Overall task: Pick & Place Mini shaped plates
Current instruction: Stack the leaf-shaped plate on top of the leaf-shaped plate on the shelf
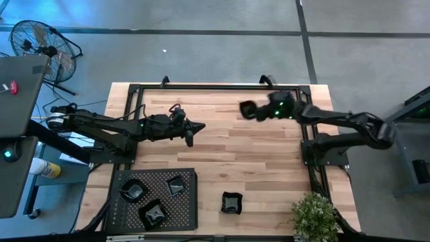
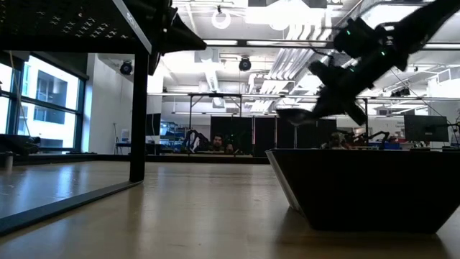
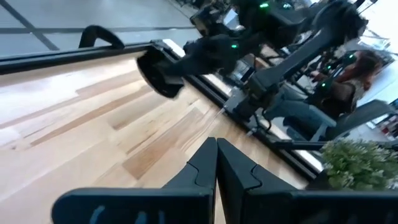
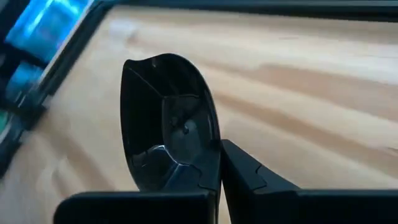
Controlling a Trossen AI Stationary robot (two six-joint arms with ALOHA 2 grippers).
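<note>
I have the right gripper [image 1: 250,110] pinched on a round mini plate [image 4: 168,121], lifted above the table well beyond the perforated tray [image 1: 156,196], so next I carry it to my left gripper [image 1: 190,132], which waits, fingers together.

Table [image 1: 255,161]: light wood planks, with a black frame along its far edge and sides.
Tray [image 1: 121,210]: black, perforated, rectangular, lying at the near left corner.
On tray: three plates [image 1: 176,185] [image 1: 132,191] [image 1: 154,214].
Lone plate [image 1: 232,203]: directly on the wood near the front edge, right of the tray and apart from it.
Plant [image 1: 314,215]: at the near right corner.
</note>
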